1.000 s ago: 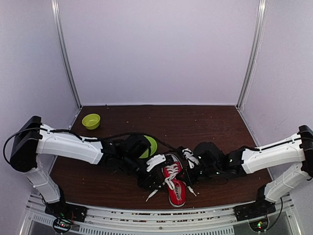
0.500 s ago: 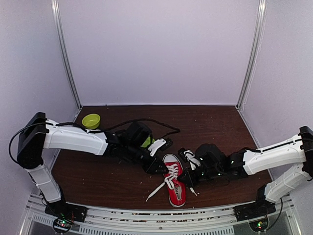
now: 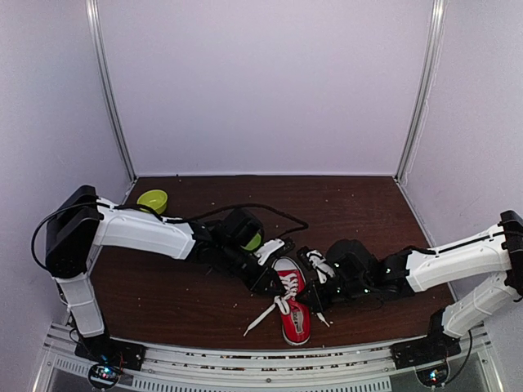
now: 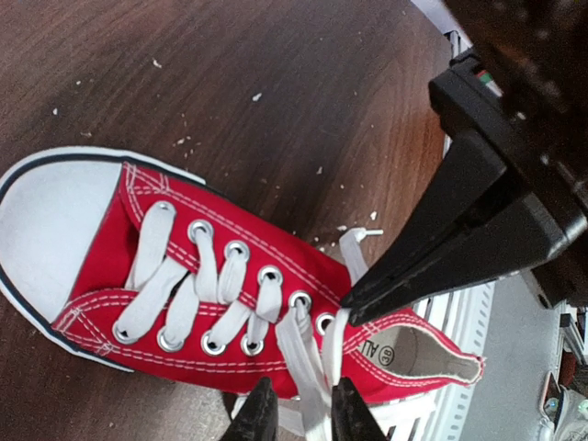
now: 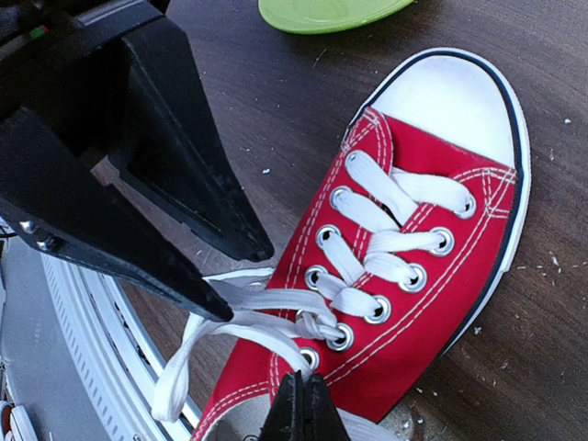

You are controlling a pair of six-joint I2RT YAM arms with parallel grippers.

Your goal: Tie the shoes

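1. Where the two arms meet, at the near middle of the dark brown wooden table (image 3: 351,204), one small red canvas low-top sneaker (image 3: 292,314) is set upright on its white rubber sole. Its toe cap is turned away from the arm bases and its heel toward the near edge.
2. Long white flat laces (image 4: 312,367) are threaded through the metal eyelets; the loose ends are trailed off both sides onto the table, untied.
3. Left gripper (image 4: 303,397): positioned at one side of the sneaker, by the top eyelets. Its black fingers are parted only narrowly, with lace strands lying between them; a firm pinch cannot be confirmed.
4. Right gripper (image 5: 301,390): positioned at the opposite side, its fingers pressed fully together. The tip is set against a lace strand beside the top eyelets; whether that strand is pinched cannot be told.
5. Lime-green round plate (image 5: 322,11): laid near, beyond the toe cap, not touching.
6. Small lime-green bowl (image 3: 152,201): placed well apart, at the far left of the table.
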